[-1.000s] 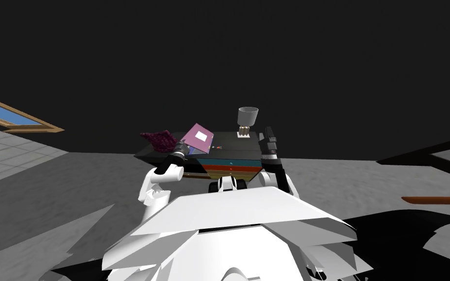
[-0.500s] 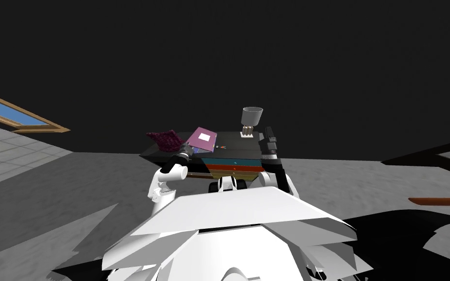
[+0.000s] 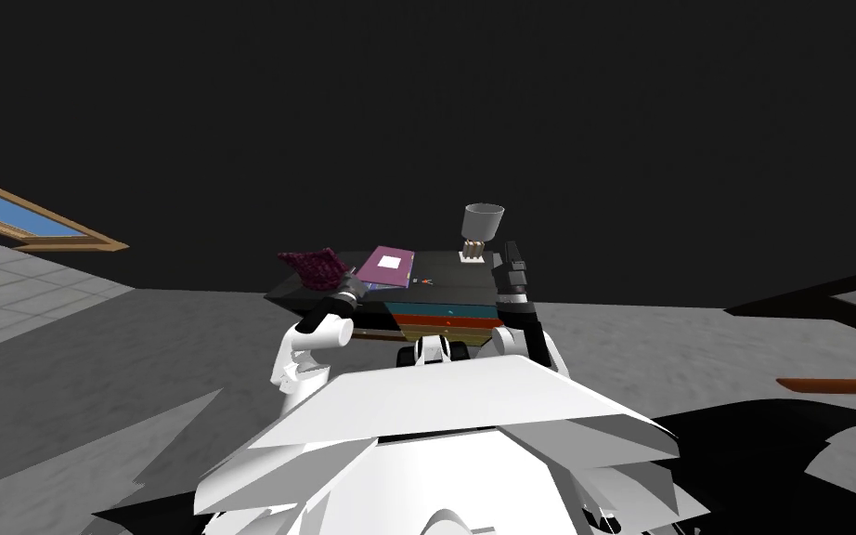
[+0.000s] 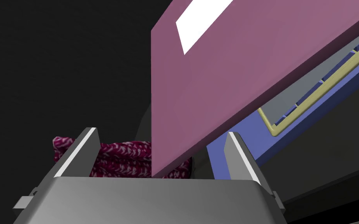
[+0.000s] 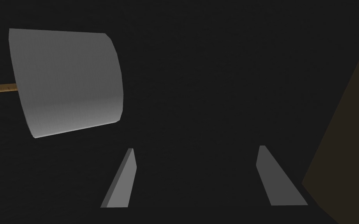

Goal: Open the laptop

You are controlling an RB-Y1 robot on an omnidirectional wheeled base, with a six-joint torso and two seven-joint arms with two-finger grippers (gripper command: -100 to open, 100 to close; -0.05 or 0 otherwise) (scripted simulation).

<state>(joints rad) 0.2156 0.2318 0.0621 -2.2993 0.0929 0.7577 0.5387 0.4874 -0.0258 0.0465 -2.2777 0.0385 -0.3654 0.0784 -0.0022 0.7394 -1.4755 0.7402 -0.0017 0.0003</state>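
Laptop lid (image 4: 229, 77) ajar, keyboard (image 4: 295, 99) exposed; corner between spread left jaws, not pinched. Right jaws spread, idle at lid's 3 o'clock. Remaining: raise lid upright.

Home interior, bedroom or study corner. Evidence: low dark table (image 3: 442, 263) with stacked coloured drawer fronts (image 3: 445, 309), teal over red; lamp (image 3: 483, 221) with grey shade standing on it; pink-lidded laptop (image 3: 389, 265) beside a magenta knitted cloth (image 3: 315, 267); wood-framed blue pane (image 3: 18, 218) at left; mottled grey floor (image 3: 138, 371)
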